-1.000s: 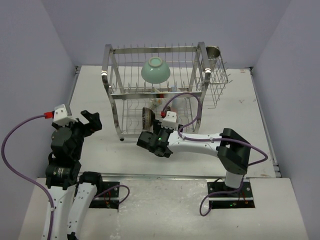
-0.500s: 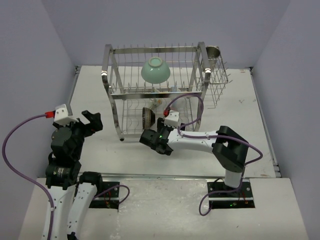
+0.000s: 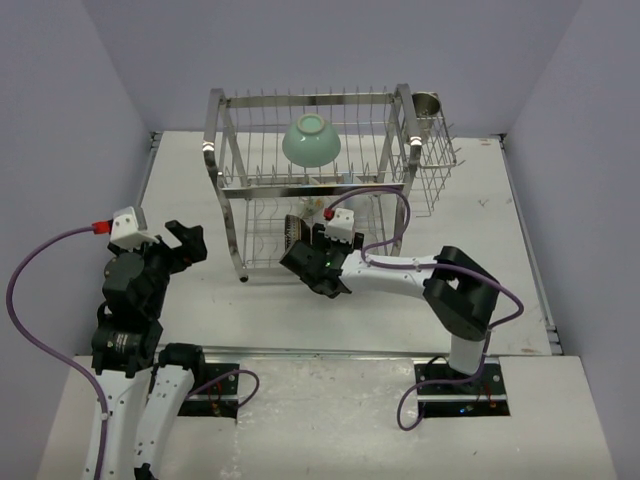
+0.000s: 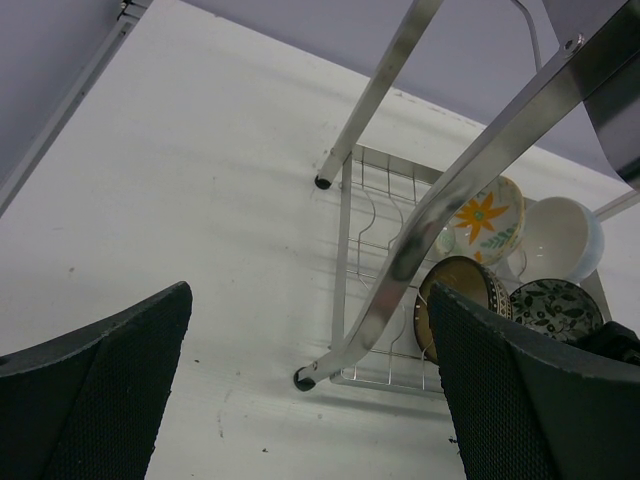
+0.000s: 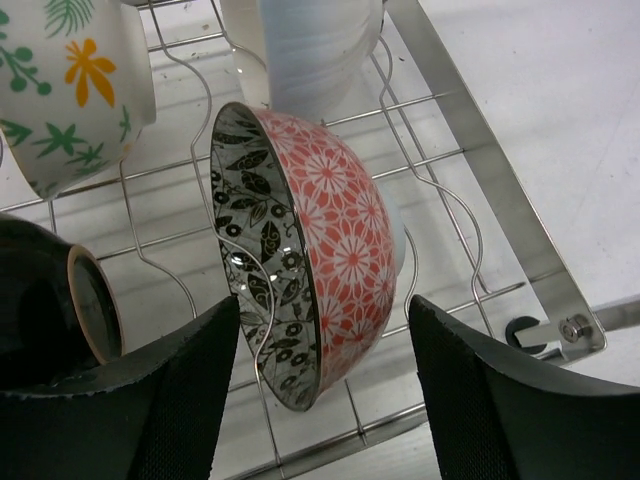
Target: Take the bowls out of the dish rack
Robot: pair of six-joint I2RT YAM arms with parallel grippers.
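The dish rack (image 3: 300, 98) stands at the table's back. A mint-green bowl (image 3: 311, 139) lies upside down on its upper tier. In the lower tier the pinkish patterned bowl (image 5: 340, 250) stands on edge between the wires, with a dark brown striped bowl (image 5: 60, 310) to its left. Beyond them are a white bowl with yellow flowers (image 5: 75, 90) and a plain white bowl (image 5: 320, 40). My right gripper (image 5: 325, 390) is open at the rack's front, a finger on each side of the pinkish bowl, not touching it. My left gripper (image 3: 183, 240) is open and empty, left of the rack.
A steel cup (image 3: 427, 103) sits in the wire side basket (image 3: 435, 165) at the rack's right end. The rack's front left leg (image 4: 400, 260) stands close ahead of my left gripper (image 4: 310, 400). Grey walls enclose the table on three sides.
My right gripper has moved forward towards the rack's lower tier, closing in on the pinkish bowl. The left arm has barely moved.
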